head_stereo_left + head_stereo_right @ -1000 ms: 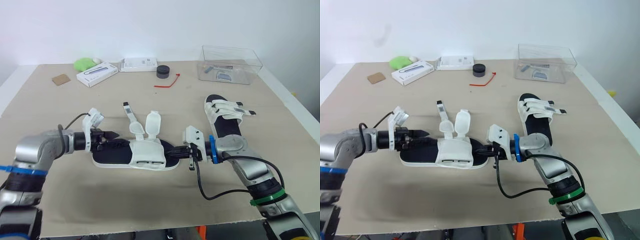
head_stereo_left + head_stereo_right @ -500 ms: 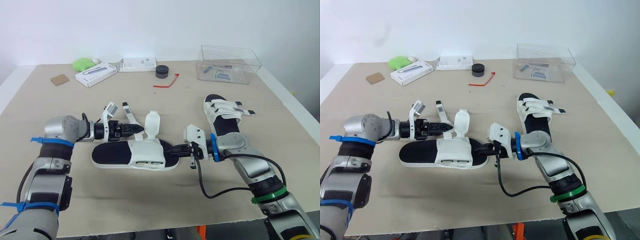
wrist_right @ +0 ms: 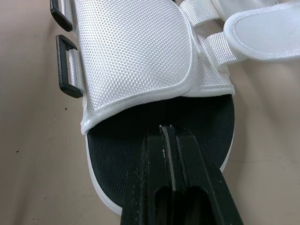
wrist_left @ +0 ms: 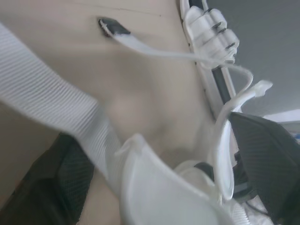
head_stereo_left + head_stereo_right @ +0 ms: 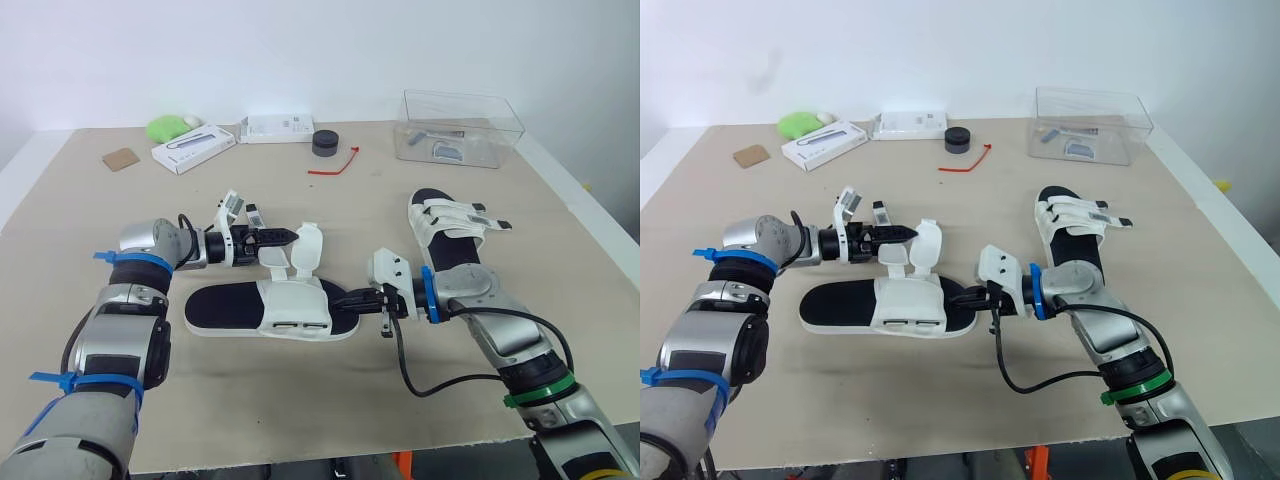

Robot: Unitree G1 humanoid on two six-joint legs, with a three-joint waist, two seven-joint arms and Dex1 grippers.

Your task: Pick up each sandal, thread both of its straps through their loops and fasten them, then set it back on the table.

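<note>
Head view: mid-table on the beige table (image 5: 90,240), an unfastened white sandal (image 5: 270,312) with a black insole, lying flat, its straps (image 5: 306,246) loose and turned up on the far side. To its right, apart from it, a second sandal (image 5: 447,235) with straps closed across. Left gripper (image 5: 283,237) at the far side of the open sandal, among the raised straps. Right gripper (image 5: 352,299) at that sandal's right end, tips over the insole. Toward the far edge, a clear plastic box (image 5: 463,125) and a red tie (image 5: 335,165).

Left wrist view: fingers (image 4: 70,183) parted, a white webbing strap (image 4: 51,103) and a padded flap (image 4: 159,187) between them; contact with either pad not discernible.

Right wrist view: fingers (image 3: 145,187) clenched together on nothing, tips above the black insole (image 3: 117,150), just short of the white mesh upper (image 3: 136,56). Two black loops (image 3: 65,65) on the upper's side.
</note>
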